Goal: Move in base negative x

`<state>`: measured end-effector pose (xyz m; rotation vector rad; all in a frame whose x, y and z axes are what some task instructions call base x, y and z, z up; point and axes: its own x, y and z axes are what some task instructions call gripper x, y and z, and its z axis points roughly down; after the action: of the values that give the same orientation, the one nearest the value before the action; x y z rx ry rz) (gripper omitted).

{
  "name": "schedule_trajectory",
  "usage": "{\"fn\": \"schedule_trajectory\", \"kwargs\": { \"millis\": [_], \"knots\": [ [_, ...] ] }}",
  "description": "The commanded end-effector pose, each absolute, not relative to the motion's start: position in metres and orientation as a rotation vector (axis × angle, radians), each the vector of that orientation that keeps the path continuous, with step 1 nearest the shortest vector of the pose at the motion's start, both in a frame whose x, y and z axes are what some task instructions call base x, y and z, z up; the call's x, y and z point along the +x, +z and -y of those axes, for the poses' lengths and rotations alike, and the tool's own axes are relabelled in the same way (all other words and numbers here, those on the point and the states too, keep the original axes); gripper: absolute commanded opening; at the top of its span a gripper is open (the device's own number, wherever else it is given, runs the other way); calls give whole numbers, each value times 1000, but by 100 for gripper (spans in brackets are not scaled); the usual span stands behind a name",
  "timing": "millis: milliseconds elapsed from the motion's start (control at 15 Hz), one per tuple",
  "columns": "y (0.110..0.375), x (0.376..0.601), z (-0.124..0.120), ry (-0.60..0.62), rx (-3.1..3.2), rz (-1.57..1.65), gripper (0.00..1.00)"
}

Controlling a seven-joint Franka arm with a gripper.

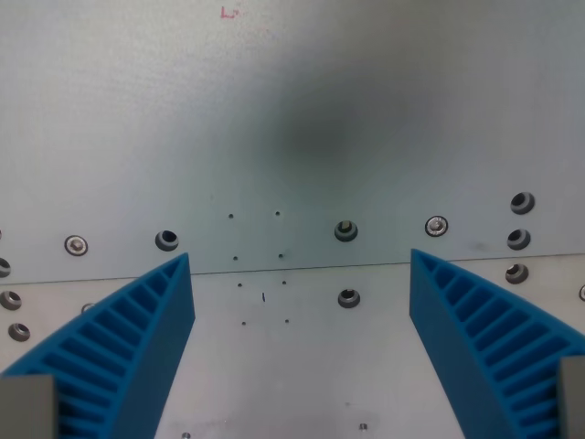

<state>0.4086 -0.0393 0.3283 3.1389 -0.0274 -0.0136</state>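
Observation:
My gripper (300, 261) is open and empty. Its two blue ribbed fingers rise from the bottom corners of the wrist view, the left finger (137, 347) and the right finger (484, 329), with a wide gap between them. Below them lies a pale grey metal plate (292, 110). Nothing is held between the fingers.
A seam (302, 268) runs across the plate between the fingertips. Several screws and bolt holes sit along it, such as a screw (345, 230), another screw (348, 297) and a hole (166, 240). A small red mark (229, 12) is at the top. A soft dark shadow (320, 142) lies mid-plate.

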Motion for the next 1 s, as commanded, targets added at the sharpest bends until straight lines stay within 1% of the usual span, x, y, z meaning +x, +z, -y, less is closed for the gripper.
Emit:
{"fn": "schedule_trajectory", "kwargs": {
  "millis": [67, 1000],
  "knots": [
    [331, 403, 39, -2, 3138, 27, 100],
    [325, 333, 41, -2, 3138, 27, 100]
  ]
}}
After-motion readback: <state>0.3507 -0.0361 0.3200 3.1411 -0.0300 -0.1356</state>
